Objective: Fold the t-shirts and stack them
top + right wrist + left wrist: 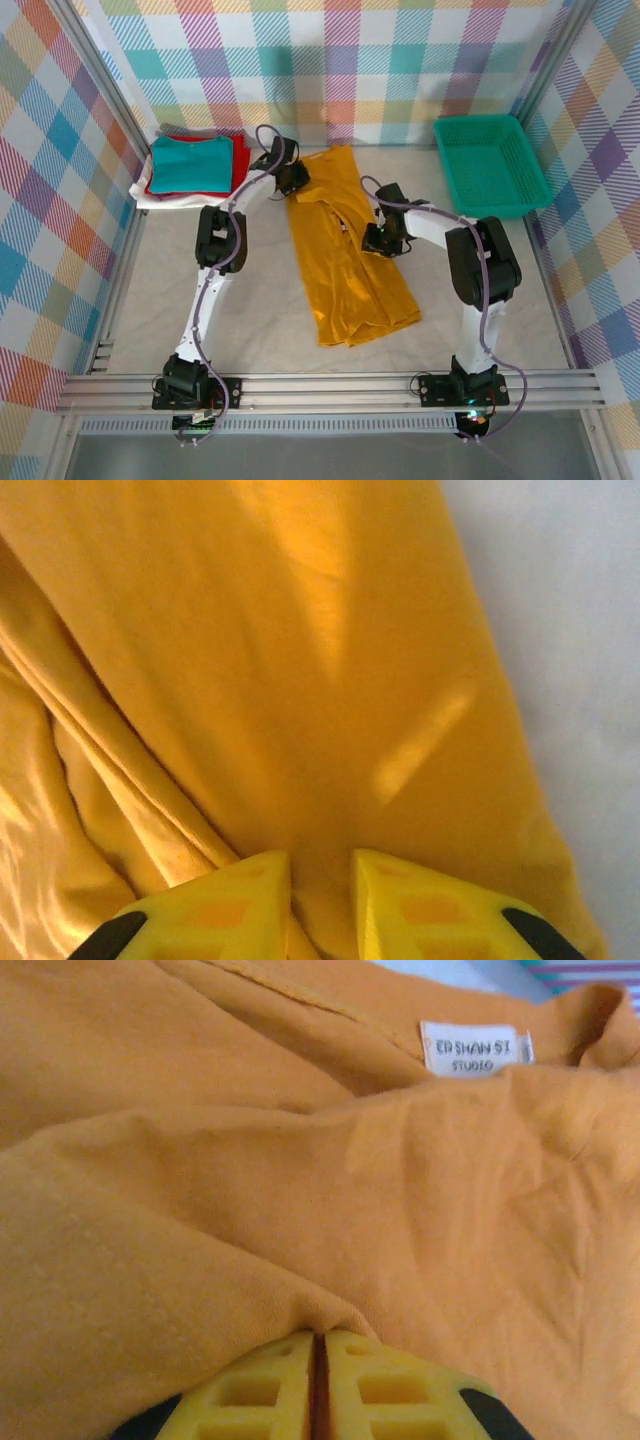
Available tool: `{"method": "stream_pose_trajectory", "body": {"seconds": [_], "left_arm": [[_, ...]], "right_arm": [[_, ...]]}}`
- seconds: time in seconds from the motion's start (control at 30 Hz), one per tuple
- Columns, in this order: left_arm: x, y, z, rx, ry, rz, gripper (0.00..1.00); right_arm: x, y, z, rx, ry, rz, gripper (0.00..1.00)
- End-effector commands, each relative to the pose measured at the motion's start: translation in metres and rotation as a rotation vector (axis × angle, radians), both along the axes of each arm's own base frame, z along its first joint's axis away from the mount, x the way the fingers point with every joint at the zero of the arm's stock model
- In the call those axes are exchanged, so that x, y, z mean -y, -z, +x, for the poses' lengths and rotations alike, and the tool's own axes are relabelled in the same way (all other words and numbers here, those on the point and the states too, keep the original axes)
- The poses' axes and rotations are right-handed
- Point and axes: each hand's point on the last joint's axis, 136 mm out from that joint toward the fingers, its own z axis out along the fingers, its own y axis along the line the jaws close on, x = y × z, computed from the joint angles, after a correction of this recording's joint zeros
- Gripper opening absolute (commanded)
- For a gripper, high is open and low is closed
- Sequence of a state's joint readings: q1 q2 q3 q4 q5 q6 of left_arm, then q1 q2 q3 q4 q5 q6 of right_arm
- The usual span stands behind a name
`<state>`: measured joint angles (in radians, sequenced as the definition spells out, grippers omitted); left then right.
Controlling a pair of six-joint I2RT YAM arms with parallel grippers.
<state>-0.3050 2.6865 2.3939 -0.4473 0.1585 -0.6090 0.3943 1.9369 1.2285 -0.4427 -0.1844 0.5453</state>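
Left gripper (290, 178) is clamping the mustard-yellow tee (345, 270) at its far left edge; in the left wrist view, the gripper (318, 1370) is showing its yellow fingers (250, 1390) pressed together with only a thin slit between them, and a ridge of the tee (300, 1190) is rising out of that slit. White neck label (474, 1049) is lying face up on the cloth beyond it. Right gripper (380, 240) is resting against the tee's right edge about midway along its length. In the right wrist view, this gripper (320, 890) is holding its fingers (420, 910) a narrow gap apart, cloth is filling the gap, and creases in the tee (300, 660) are converging on it, but it is not yet nipped onto the fabric. Mustard-yellow tee is lying on the table (260, 310) between the two arms as a long, partly folded strip, running from the far centre toward the near side and creased along its length. Stack in the far left corner is sitting well apart from it: teal tee (192, 165) on top, red tee (240, 158) under it, white tee (165, 203) at the bottom, and a grey edge (175, 130) is showing at the back. Green mesh basket (490, 165) is standing in the far right corner.
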Motion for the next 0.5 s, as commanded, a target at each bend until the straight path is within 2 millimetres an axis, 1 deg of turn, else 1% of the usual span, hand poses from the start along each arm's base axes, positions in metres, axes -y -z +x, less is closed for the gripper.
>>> {"method": "stream_pose_trajectory", "body": {"seconds": [0.0, 0.07, 0.13, 0.2, 0.27, 0.33, 0.37, 0.43, 0.47], "left_arm": [[0.020, 0.029, 0.006, -0.045, 0.064, -0.091, 0.12], [0.031, 0.021, 0.019, 0.008, 0.092, -0.142, 0.12], [0.038, 0.013, 0.030, 0.076, 0.105, -0.186, 0.13], [0.040, -0.001, 0.039, 0.144, 0.122, -0.198, 0.14], [0.037, -0.017, 0.044, 0.192, 0.137, -0.185, 0.14], [0.031, -0.033, 0.045, 0.207, 0.139, -0.173, 0.14], [0.027, -0.045, 0.044, 0.214, 0.145, -0.171, 0.15], [0.016, -0.067, 0.043, 0.228, 0.142, -0.137, 0.23], [0.005, -0.079, 0.041, 0.231, 0.126, -0.103, 0.27]], "right_arm": [[-0.032, 0.023, -0.026, -0.122, 0.090, 0.150, 0.26], [-0.053, 0.021, -0.027, -0.133, 0.073, 0.210, 0.26], [-0.076, 0.011, -0.027, -0.150, 0.044, 0.258, 0.26], [-0.090, 0.001, -0.025, -0.138, 0.040, 0.292, 0.26], [-0.099, -0.010, -0.024, -0.126, 0.032, 0.314, 0.27], [-0.097, -0.017, -0.021, -0.099, 0.030, 0.286, 0.28], [-0.091, -0.017, -0.018, -0.082, 0.034, 0.248, 0.29], [-0.079, -0.016, -0.011, -0.058, 0.039, 0.178, 0.30], [-0.074, -0.016, -0.009, -0.052, 0.042, 0.163, 0.30]]}}
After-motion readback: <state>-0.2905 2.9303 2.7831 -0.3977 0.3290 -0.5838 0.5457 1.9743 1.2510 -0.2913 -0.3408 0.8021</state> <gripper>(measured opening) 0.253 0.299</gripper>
